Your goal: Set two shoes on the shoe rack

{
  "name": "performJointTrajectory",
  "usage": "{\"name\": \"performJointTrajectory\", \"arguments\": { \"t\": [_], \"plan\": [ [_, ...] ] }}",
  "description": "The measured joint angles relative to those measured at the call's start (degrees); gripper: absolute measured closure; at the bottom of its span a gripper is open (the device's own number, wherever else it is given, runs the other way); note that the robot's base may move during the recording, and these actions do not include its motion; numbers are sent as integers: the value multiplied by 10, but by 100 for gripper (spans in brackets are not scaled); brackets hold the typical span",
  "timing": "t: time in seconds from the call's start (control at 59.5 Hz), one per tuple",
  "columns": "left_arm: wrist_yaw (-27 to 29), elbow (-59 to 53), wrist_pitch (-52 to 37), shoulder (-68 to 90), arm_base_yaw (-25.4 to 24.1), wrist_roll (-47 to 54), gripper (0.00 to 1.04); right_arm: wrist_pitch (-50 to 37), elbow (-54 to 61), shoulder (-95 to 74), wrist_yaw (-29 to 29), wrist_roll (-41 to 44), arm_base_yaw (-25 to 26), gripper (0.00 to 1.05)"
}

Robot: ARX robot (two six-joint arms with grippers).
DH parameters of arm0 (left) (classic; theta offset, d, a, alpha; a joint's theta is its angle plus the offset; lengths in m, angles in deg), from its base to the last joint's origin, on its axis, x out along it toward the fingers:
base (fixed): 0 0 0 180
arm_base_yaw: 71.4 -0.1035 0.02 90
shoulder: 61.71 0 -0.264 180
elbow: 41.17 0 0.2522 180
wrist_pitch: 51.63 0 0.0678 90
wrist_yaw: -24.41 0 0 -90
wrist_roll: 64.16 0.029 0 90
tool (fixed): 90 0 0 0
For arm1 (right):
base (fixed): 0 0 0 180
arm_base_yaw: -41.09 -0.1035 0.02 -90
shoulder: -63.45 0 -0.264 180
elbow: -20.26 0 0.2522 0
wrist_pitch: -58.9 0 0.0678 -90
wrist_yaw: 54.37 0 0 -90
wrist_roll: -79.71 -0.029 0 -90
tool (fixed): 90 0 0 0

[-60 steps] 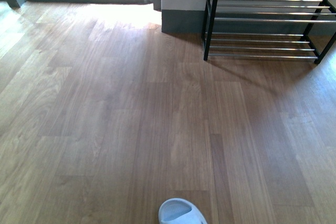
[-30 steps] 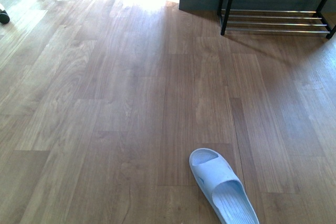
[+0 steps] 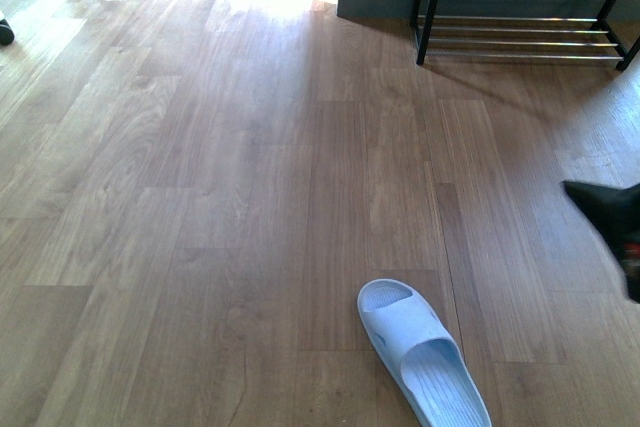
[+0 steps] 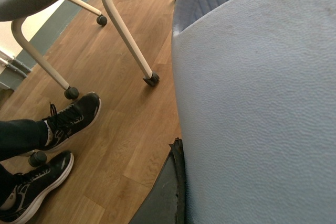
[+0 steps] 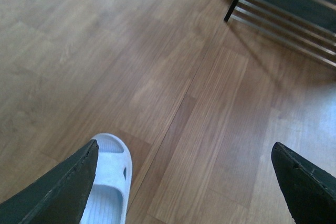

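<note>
**Q:** Confirming status first: where are the two slides, and what does each gripper hold?

**A:** The floor slide (image 3: 420, 347), pale blue, lies sole-down on the wood floor (image 3: 200, 197) just ahead of the robot, toe end pointing away from it. The shoe rack (image 3: 520, 44) stands well apart from it, against the far wall. The carried slide (image 4: 252, 103) fills most of the left wrist view, well above the floor. It rests against the one visible finger of the left gripper (image 4: 181, 187), and the opposite finger is hidden behind it. Judgement: that gripper is clamped on the slide.

**Q:** And the right gripper (image 5: 185, 148)?

**A:** It is released and empty. Its fingers are spread wide above the floor. The floor slide sits between the two, nearer the left one.

**Q:** Why this arrangement?

**A:** Judgement: keeping one slide aloft in the left arm leaves the right arm free for the other, so both could go to the rack together. The wide opening suits the slide's broad strap.

**Q:** Any cautions?

**A:** A person's black sneakers (image 4: 73, 119) and a chair castor (image 4: 151, 80) show in the left wrist view. Judgement: swing that arm with care.
</note>
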Motion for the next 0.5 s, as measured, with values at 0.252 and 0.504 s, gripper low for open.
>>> {"name": "performJointTrajectory", "arguments": {
  "t": [0.252,0.504],
  "plan": [
    [0,0,0,0,0,0,103,-143,-129,-442,32,28,-17,9],
    [0,0,0,0,0,0,103,-145,-216,-622,28,31,-2,9]
  ]
}}
